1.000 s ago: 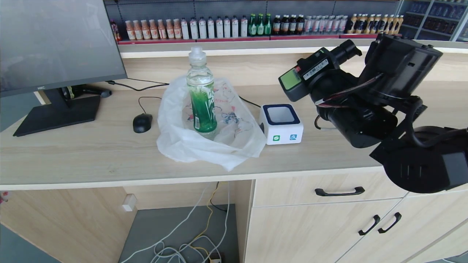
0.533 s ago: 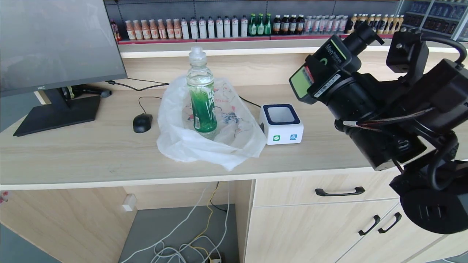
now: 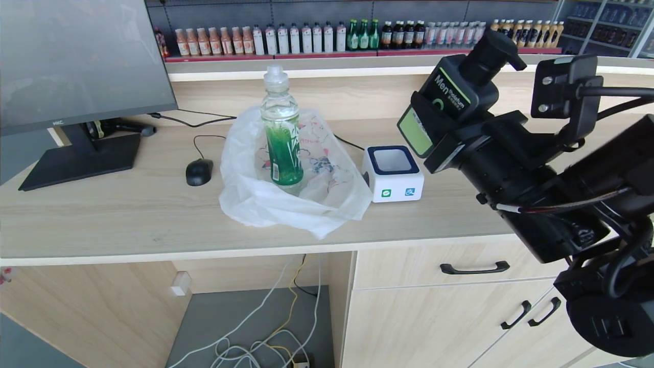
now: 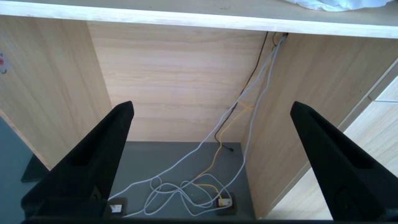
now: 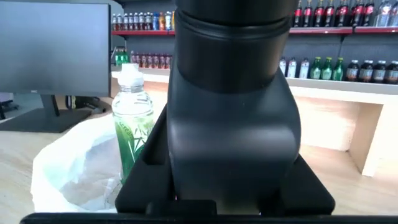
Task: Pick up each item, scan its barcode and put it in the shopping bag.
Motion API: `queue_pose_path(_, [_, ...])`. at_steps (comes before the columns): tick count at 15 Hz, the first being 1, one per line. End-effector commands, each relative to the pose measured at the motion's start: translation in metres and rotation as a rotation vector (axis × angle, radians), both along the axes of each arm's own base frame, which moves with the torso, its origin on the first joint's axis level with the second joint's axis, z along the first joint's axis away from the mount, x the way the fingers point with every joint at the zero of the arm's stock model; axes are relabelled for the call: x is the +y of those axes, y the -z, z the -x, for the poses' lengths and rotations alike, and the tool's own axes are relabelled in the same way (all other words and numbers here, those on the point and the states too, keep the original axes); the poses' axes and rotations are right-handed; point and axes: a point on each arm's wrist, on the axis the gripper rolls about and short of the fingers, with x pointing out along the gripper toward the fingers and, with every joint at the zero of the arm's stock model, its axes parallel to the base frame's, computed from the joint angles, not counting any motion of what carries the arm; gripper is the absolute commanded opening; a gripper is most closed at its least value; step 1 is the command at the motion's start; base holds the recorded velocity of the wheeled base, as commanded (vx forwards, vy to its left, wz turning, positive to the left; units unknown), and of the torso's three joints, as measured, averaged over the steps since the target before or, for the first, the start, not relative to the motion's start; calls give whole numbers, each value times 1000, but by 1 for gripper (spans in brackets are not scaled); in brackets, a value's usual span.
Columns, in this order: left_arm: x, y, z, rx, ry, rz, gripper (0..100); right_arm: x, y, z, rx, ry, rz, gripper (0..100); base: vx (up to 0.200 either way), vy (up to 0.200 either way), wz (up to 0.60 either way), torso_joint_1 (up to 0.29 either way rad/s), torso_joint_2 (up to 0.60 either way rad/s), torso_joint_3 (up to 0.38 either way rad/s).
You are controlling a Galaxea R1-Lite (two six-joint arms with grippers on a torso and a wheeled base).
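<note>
Right end effector [image 3: 472, 135] pinches black pump bottle [image 3: 452, 87] near scanner [image 3: 392, 174].
Left end effector [image 4: 211, 124] spread below tabletop [image 3: 127, 214]; drink bottle [image 3: 280, 138] stands in shopping bag [image 3: 327, 202].

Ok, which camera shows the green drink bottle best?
The head view: the green drink bottle stands whole, upright in the shopping bag. The right wrist view has it beside the held black bottle; the left wrist view looks under the counter.

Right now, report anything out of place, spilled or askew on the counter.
Nothing spilled or damaged. The green bottle stands upright in the slumped shopping bag. Only the black pump bottle, tilted in the right gripper near the scanner, is askew.
</note>
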Motion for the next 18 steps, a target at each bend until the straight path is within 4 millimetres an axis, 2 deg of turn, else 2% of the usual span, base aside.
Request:
queue_pose_path(1, [0,0,0,0,0,0,100,-3,9,-2,23,14,17,0,0,0,0,0,0,0])
queue_pose_path(4, [0,0,0,0,0,4,100,-15,4,-9,-8,60,-12,0,0,0,0,0,0,0])
queue_pose_path(17, [0,0,0,0,0,3,100,-25,3,-14,5,70,-59,0,0,200,0,2,2,2])
queue_pose_path(18, [0,0,0,0,0,1,100,-29,4,-16,6,85,-58,0,0,0,0,0,0,0])
